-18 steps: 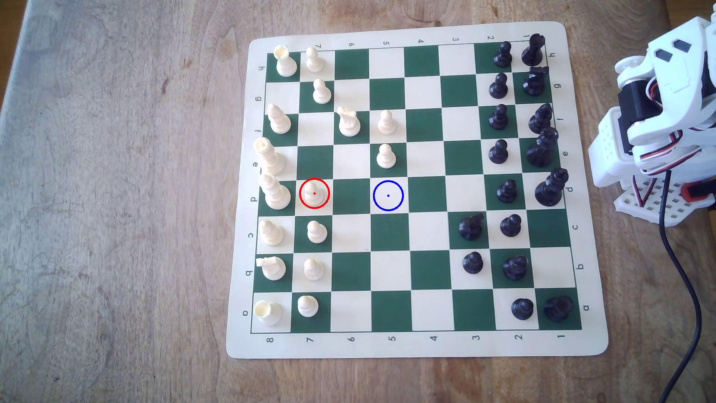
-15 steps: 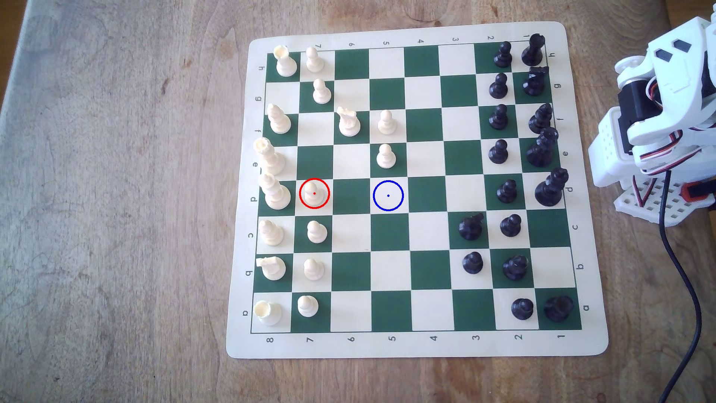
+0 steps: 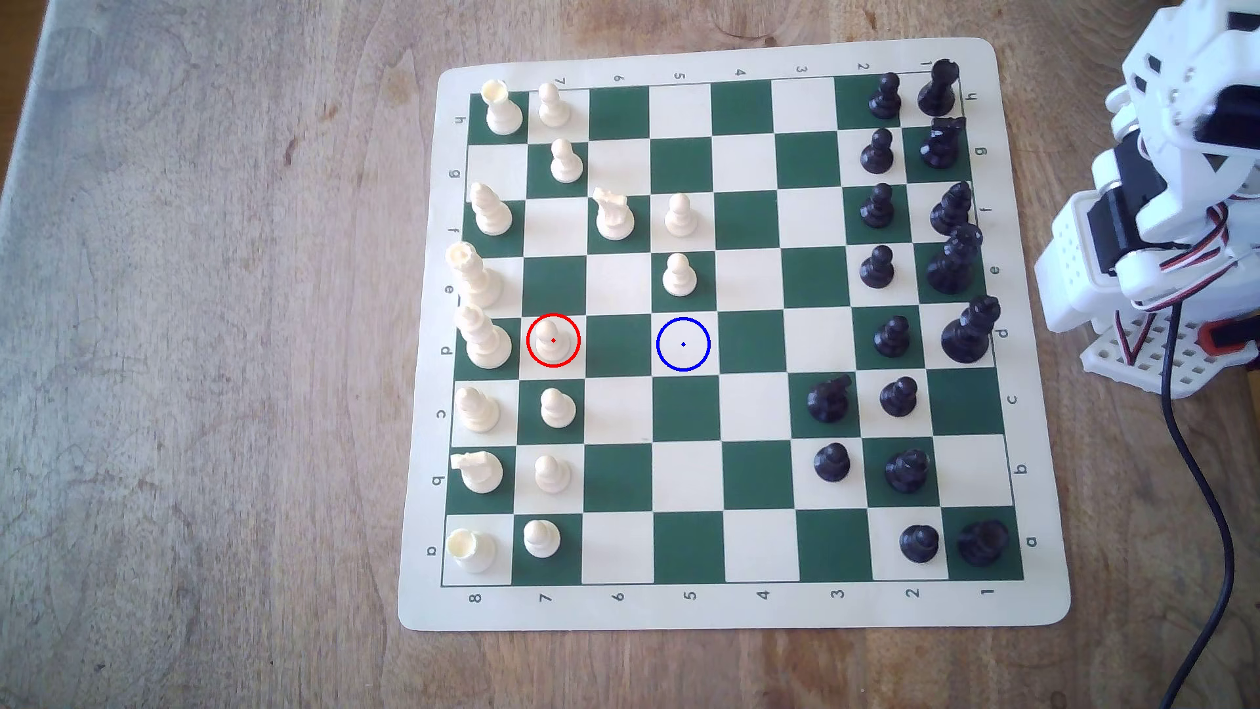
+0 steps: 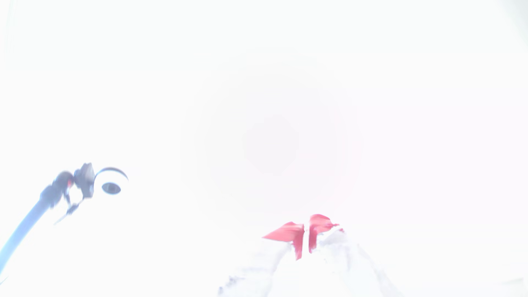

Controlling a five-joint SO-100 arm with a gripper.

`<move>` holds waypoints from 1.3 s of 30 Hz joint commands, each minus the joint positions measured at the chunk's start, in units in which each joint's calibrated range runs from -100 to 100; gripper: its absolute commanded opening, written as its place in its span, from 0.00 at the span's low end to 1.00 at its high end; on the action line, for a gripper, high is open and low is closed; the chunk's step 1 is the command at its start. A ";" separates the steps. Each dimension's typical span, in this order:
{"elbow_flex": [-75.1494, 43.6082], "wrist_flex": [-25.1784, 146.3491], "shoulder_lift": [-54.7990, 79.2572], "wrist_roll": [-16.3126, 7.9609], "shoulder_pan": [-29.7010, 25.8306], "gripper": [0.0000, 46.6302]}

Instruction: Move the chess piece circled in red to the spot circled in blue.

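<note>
A wooden table is seen in the exterior view, bare toward that view's left. A green-and-cream board is laid flat on it, right of centre.

Cream pieces are ranged along the board's side nearest the exterior view's left, in two files. The pawn, ringed in red, is stood upright on a cream square in the second file, row d, just beside a taller cream piece on its left. Two squares toward the exterior view's right, in the same row, the spot is marked by a blue ring and dot on a bare cream square. One dark square lies between pawn and spot. Another cream pawn is stood on the dark square adjoining the spot, in row e.

Black pieces are grouped along the board's side toward the exterior view's right.

Past that edge, off the board, the white arm is mounted on a white base, well apart from the pawn; a black cable is trailed from it across the table.

In the washed-out wrist view, the hand is shown with red tips drawn close, a thin slit between them; nothing is held. A camera on a stalk is seen faintly there.
</note>
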 commanded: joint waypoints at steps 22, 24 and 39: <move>-37.12 84.28 32.23 -3.61 4.49 0.09; -42.29 89.77 38.93 -3.86 5.12 0.14; -85.80 116.79 76.20 -12.11 2.38 0.15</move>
